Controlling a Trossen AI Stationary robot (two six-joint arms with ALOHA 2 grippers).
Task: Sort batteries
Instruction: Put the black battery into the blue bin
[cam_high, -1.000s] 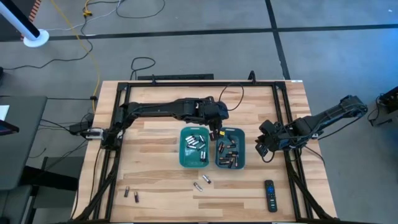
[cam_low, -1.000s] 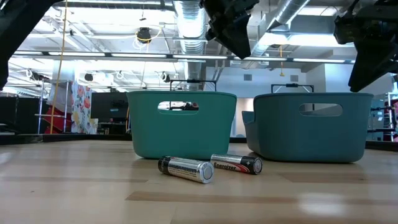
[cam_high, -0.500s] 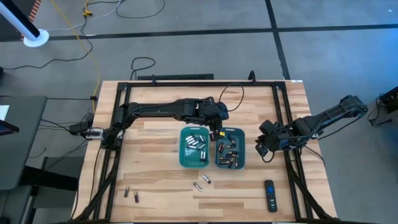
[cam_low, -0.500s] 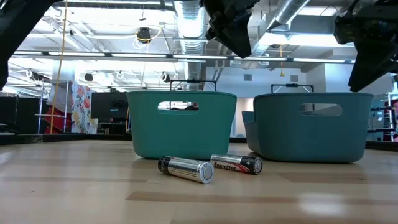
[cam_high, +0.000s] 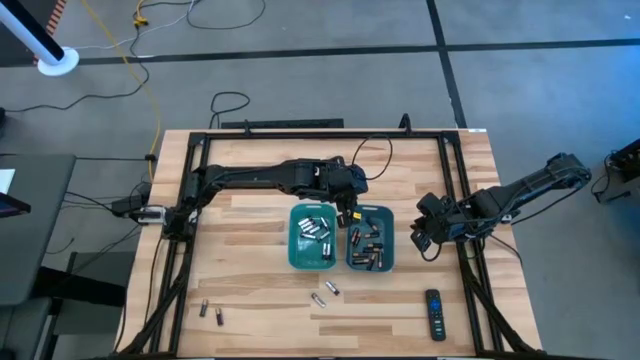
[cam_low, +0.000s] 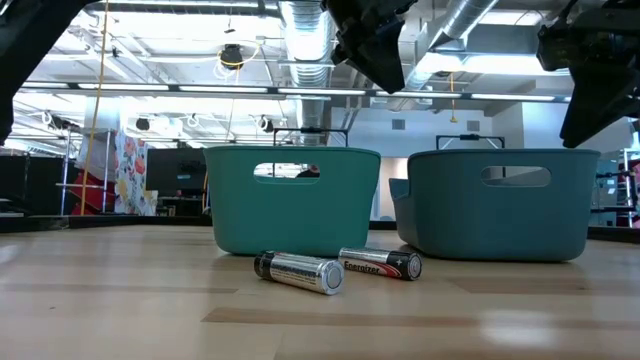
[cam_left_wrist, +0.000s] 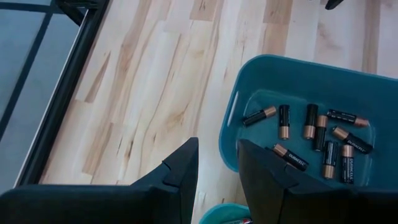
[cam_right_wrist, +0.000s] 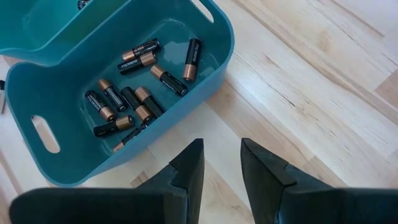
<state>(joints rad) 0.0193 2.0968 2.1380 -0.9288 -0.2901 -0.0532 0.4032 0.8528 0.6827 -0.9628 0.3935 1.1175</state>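
Two teal bins stand side by side mid-table. The left bin (cam_high: 311, 238) holds silvery-white batteries (cam_high: 315, 229). The right bin (cam_high: 370, 240) holds dark, copper-ended batteries (cam_high: 368, 245), which also show in the wrist views (cam_left_wrist: 314, 134) (cam_right_wrist: 140, 81). My left gripper (cam_high: 343, 214) hangs above the far ends of the bins, over the gap between them, open by a narrow gap and empty (cam_left_wrist: 217, 165). My right gripper (cam_high: 422, 240) hovers right of the right bin, open by a narrow gap and empty (cam_right_wrist: 222, 163). Loose batteries lie on the table near the front (cam_high: 326, 292) (cam_low: 298, 271) (cam_low: 380, 263) and at the front left (cam_high: 210, 312).
A black remote control (cam_high: 434, 314) lies at the front right. A black frame (cam_high: 470, 260) runs along the table's sides and far edge. Bare wood lies left of the bins and along the front.
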